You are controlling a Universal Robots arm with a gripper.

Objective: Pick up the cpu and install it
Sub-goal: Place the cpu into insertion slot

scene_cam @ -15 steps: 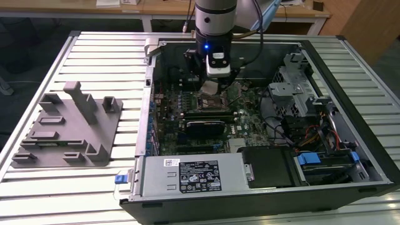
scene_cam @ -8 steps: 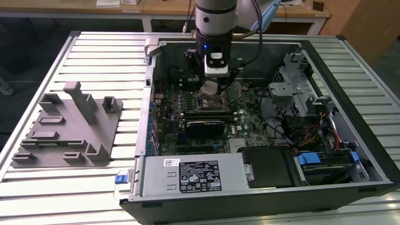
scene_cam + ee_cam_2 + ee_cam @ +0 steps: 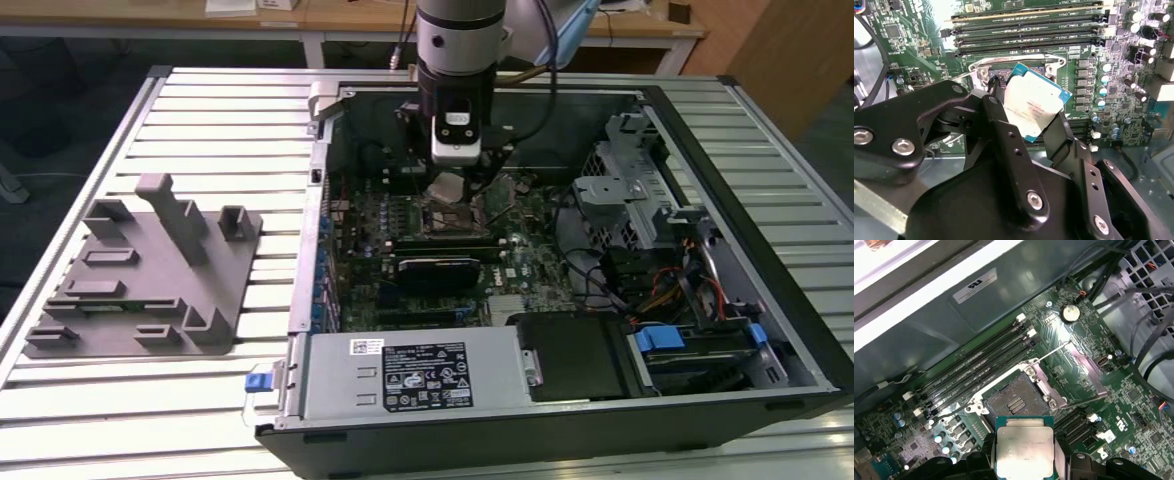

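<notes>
My gripper hangs inside the open computer case, shut on the cpu. In both wrist views the cpu is a flat silver square with a thin teal-blue rim, clamped by its edges between the black fingers. It is held a little above the motherboard, just beside the open socket. The socket's metal frame is swung up and its thin lever sticks out, so the dark contact field lies bare. In the second wrist view the cpu is tilted and covers part of the socket.
Memory slots run along one side of the socket. A grey moulded tray with upright posts stands on the slatted table at the exterior view's left. A power supply, drive cages and cables crowd the case.
</notes>
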